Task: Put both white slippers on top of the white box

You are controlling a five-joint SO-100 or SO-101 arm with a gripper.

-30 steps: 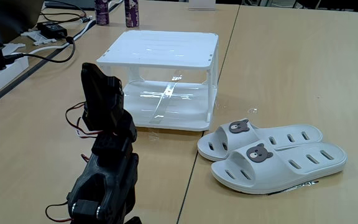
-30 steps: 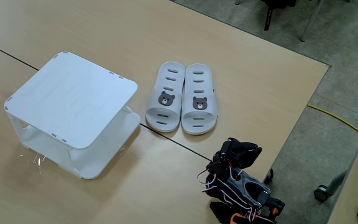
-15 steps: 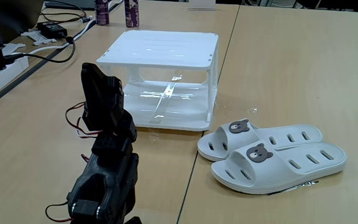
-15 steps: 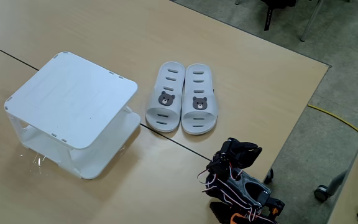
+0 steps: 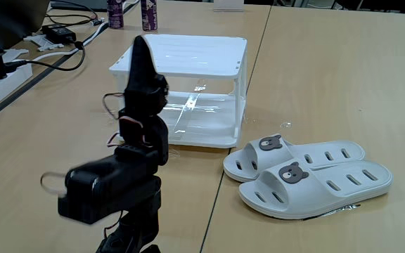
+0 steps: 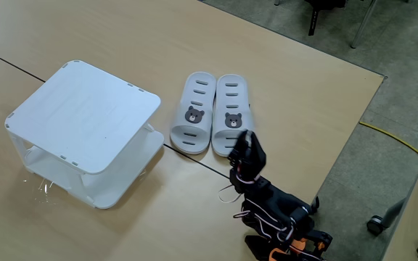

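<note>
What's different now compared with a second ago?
The arm has unfolded from its tucked rest and its end effector has swung toward the white slippers, holding nothing. The slippers and the white box have not moved.

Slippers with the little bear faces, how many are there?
2. Both off-white rubber slippers lie side by side, touching, on the wooden table beside the white plastic rack: one slipper nearer the rack, the other slipper next to it.

low behind-arm fixed view | high oblique fixed view | shared: tabletop
</note>
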